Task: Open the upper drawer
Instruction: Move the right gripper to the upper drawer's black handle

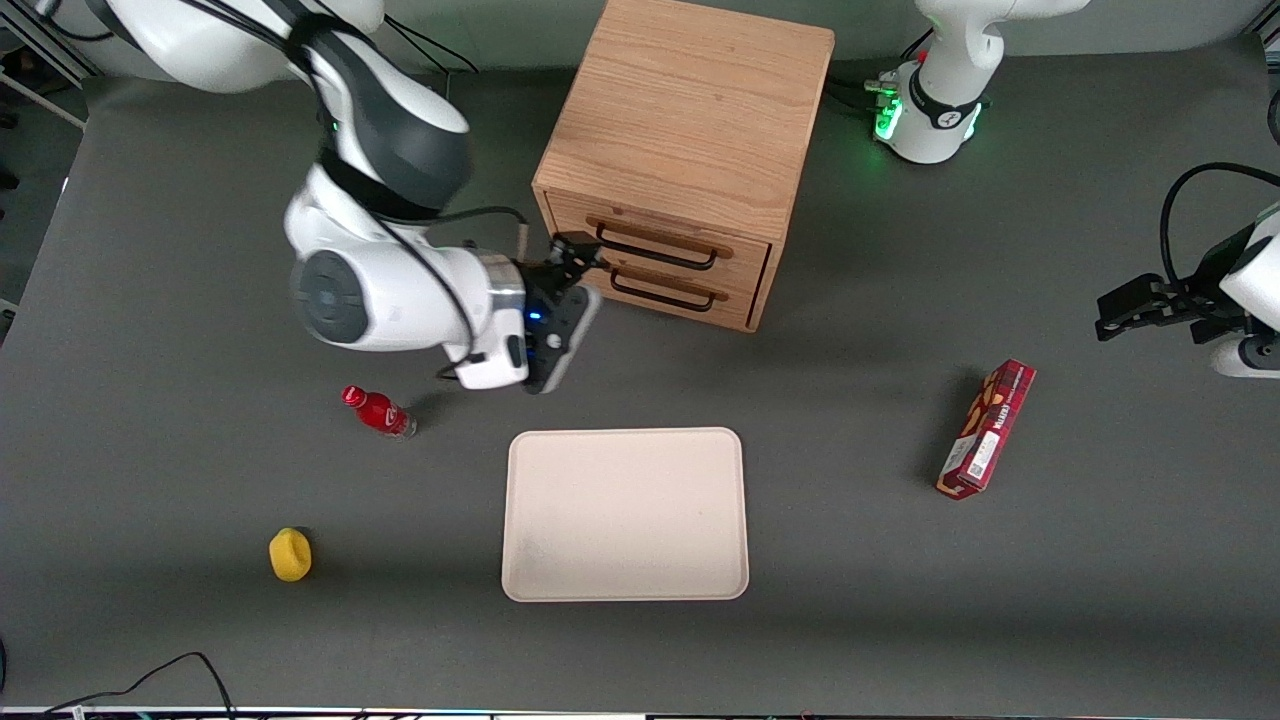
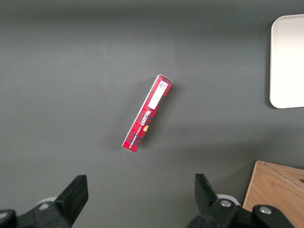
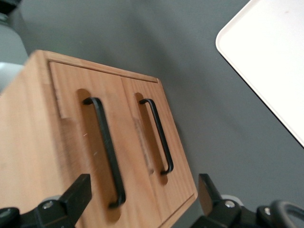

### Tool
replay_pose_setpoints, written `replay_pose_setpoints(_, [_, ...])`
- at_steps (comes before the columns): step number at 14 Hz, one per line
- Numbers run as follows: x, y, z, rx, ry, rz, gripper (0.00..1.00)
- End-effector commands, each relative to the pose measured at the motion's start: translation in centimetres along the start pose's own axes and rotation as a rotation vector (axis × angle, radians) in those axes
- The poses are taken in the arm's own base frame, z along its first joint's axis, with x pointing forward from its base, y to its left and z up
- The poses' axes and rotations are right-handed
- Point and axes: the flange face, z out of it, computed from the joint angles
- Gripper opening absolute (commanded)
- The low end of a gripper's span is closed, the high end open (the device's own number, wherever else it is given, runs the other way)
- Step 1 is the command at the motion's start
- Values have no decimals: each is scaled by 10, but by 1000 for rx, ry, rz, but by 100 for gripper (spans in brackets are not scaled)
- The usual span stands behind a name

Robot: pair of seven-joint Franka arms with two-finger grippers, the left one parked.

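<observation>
Gripper (image 1: 577,257) spread wide, empty, level with the upper drawer (image 1: 655,238) of the wooden cabinet (image 1: 690,110), fingers facing its black wire handle (image 3: 105,150) to straddle it; drawer shut

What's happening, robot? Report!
Gripper open, at the top drawer's handle end. Top drawer shut. Nothing in the way.

We log: light-oak upper drawer (image 1: 660,236), black handle (image 1: 655,250) | black tool (image 1: 572,258) | cream tray (image 1: 625,515) | red tartan box (image 1: 987,429) | grey counter (image 1: 1000,600)
</observation>
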Motion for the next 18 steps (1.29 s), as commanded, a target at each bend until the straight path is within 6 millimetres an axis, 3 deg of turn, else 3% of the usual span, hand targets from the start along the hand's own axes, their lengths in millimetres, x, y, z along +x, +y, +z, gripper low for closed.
replay_pose_setpoints(1, [17,-10,24,3,-1,-50,100])
replay_pose_setpoints(6, [17,-33,68,6,-23,-88,100])
replay_pose_setpoints(11, [13,-30,97,3,-22,-81,100])
replay_pose_setpoints(18, [16,-36,112,11,-16,-88,100])
